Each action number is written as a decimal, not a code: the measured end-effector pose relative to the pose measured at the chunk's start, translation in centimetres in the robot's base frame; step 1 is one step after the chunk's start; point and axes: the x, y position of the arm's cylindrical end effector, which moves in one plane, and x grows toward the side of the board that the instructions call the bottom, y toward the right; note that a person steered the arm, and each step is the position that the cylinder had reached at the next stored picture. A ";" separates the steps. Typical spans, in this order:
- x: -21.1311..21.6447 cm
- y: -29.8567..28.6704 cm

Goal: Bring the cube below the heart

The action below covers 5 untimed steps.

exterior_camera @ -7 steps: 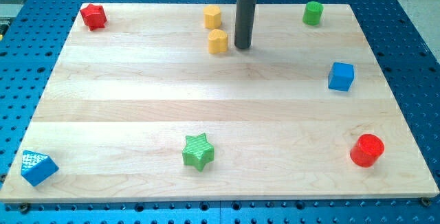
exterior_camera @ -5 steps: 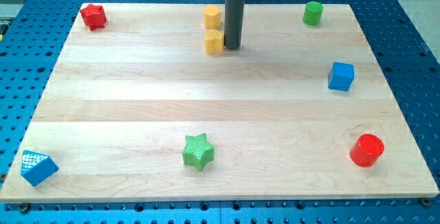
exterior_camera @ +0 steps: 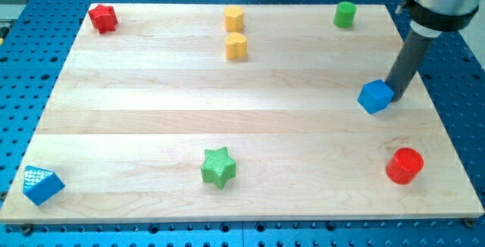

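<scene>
- blue wedge (exterior_camera: 41, 185) at counter (exterior_camera: 227, 118) bottom-left corner
- green star (exterior_camera: 219, 167), red cylinder (exterior_camera: 404, 165) near bottom
- blue cube (exterior_camera: 375, 96) at right; my tip (exterior_camera: 397, 94) touching its right side; no gripper
- yellow heart (exterior_camera: 237, 46) near top, well apart from cube

My tip (exterior_camera: 396, 94) rests on the pale wooden table (exterior_camera: 227, 118) at the view's right, touching the right side of the blue cube (exterior_camera: 375, 96), which sits turned at an angle. The yellow heart-shaped block (exterior_camera: 237, 46) lies well apart toward the top centre, just below a yellow hexagonal block (exterior_camera: 234, 18). A green cylinder (exterior_camera: 345, 14) stands top right, a red cylinder (exterior_camera: 404, 165) bottom right, a green star (exterior_camera: 218, 167) bottom centre, a blue wedge-like block (exterior_camera: 42, 184) bottom left, and a red block (exterior_camera: 102, 17) of unclear shape top left.
</scene>
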 end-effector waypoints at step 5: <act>-1.6 -15.8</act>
